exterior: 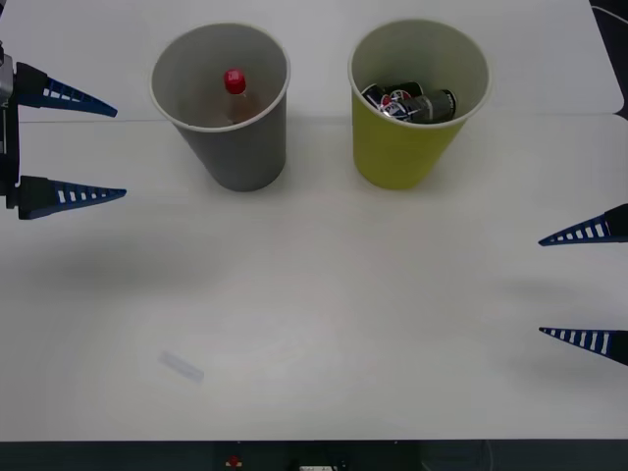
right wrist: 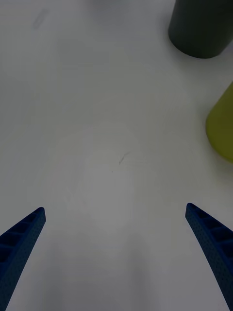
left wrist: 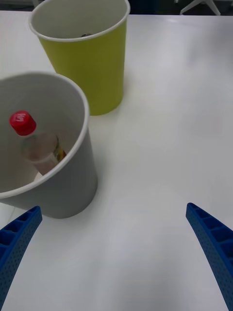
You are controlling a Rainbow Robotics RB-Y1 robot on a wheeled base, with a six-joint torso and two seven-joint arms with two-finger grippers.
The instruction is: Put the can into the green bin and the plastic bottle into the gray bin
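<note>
Red-capped plastic bottle (exterior: 235,90) stands inside the gray bin (exterior: 235,147); both claws gape wide, empty.

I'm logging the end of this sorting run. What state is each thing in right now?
gray bin: upright on the table, holds the plastic bottle.
plastic bottle: inside the gray bin, red cap up, leaning.
green bin: upright beside the gray bin, holds the can.
can: lying in the green bin.
left pincer: open, empty, left of the gray bin.
right pincer: open, empty, over the table's right side.
</note>
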